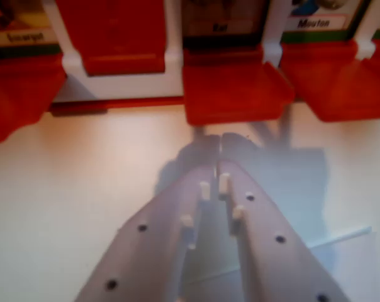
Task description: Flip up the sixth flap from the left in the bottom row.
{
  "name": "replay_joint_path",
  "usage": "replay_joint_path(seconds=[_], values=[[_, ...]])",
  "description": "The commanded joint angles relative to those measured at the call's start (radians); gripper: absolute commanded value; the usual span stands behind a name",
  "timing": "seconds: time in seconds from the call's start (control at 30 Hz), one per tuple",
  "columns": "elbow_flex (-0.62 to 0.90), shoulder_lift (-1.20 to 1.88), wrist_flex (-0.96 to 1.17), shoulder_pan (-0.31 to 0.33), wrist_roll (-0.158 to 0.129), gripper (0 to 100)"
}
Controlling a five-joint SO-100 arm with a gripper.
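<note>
Our end effector (215, 165) has its two white jaws closed tip to tip, holding nothing, above the pale tabletop (64, 207). We count five red flaps along the game board; the nearest flap (231, 91) lies just beyond the tips.

The gripper (218, 148) reaches up from the bottom edge of the wrist view toward its middle, hanging over the pale tabletop (64, 207). Its two pale grey jaws run side by side, narrowing upward until the tips meet with no gap between them. Dark screw holes dot both jaws, and small white pegs line their inner edges.
</note>
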Motion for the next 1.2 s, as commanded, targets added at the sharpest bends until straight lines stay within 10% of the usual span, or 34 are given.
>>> replay_joint_path(seconds=[0.0, 1.17], values=[[-0.123, -0.031, -0.029, 0.011, -0.003, 0], [-0.368, -0.291, -0.078, 0.009, 0.005, 0]])
